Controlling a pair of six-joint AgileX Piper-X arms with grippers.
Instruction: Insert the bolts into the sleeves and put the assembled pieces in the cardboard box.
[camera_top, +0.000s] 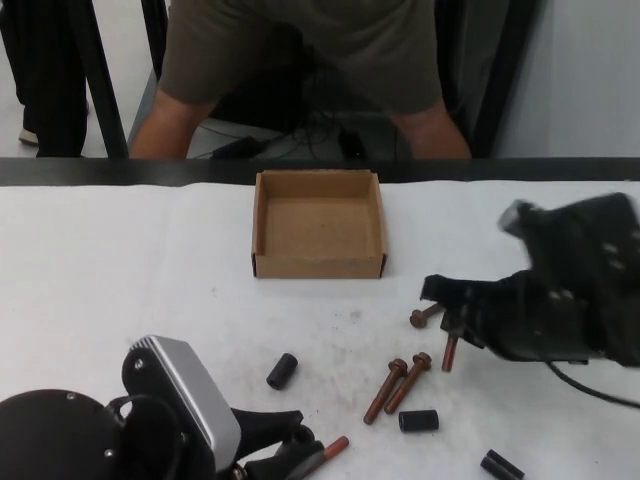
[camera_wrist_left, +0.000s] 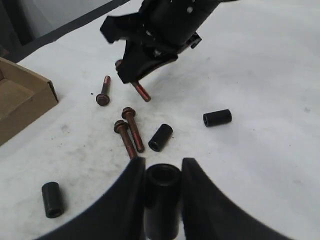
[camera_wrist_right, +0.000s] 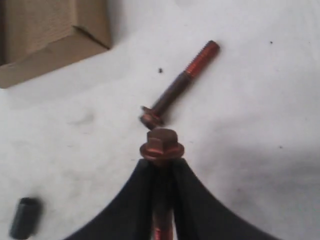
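I am gripping a sleeve (camera_wrist_left: 162, 197) in the left claw (camera_wrist_left: 162, 166), bore outward, and a bolt (camera_wrist_right: 161, 145) in the right claw (camera_wrist_right: 161, 166) — both short of the cardboard box (camera_top: 318, 262), for mating.

My right gripper (camera_wrist_right: 161, 166) has its two black fingers closed on the shank of a copper bolt (camera_wrist_right: 161, 145). The flanged hex head sticks out just past the fingertips, and a bit of thread shows back between the fingers. A second bolt (camera_wrist_right: 179, 84) lies flat on the white bench (camera_wrist_right: 260, 125). Its head sits just beyond the held head, and its threaded end points away from me at a slant. I can't tell whether the two heads touch. Farther out, off to one side, I see the corner of the cardboard box (camera_wrist_right: 55, 45). A black sleeve (camera_wrist_right: 25, 217) lies on the bench on that same side, close in beside the gripper and well apart from both bolts.
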